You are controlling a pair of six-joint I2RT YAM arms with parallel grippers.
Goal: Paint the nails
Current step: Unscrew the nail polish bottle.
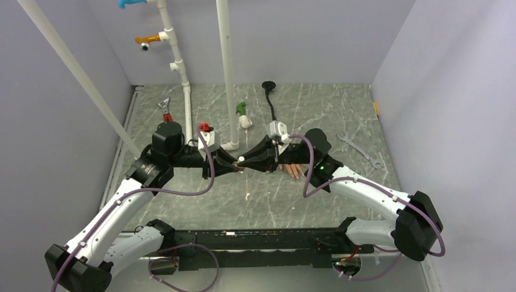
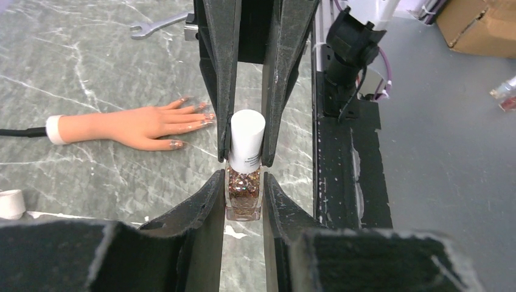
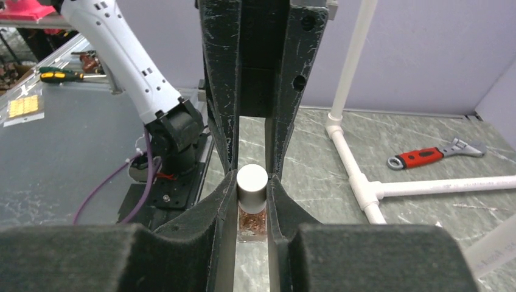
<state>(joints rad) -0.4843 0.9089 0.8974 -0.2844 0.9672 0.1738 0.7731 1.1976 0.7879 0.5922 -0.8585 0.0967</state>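
With left jaws clenched on the glitter polish bottle [image 2: 243,198] and right jaws on its white cap [image 2: 247,131], a skewed twist could slip the glass and spill polish on the table [image 2: 91,61], short of the nails [image 2: 210,115] on the mannequin hand [image 1: 294,170] at the bottle's 3 o'clock from overhead

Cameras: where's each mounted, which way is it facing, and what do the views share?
Top external: above and behind the arm bases, looking down on the table; left arm and right arm show, meeting mid-table.
Left wrist: on the left arm, looking along the left gripper, shut on the polish bottle; mannequin hand beyond.
Right wrist: on the right arm, looking along the right gripper, shut on the bottle's cap; left arm and wrench beyond.
Shared: both wrist views show the bottle and the opposite gripper's fingers.
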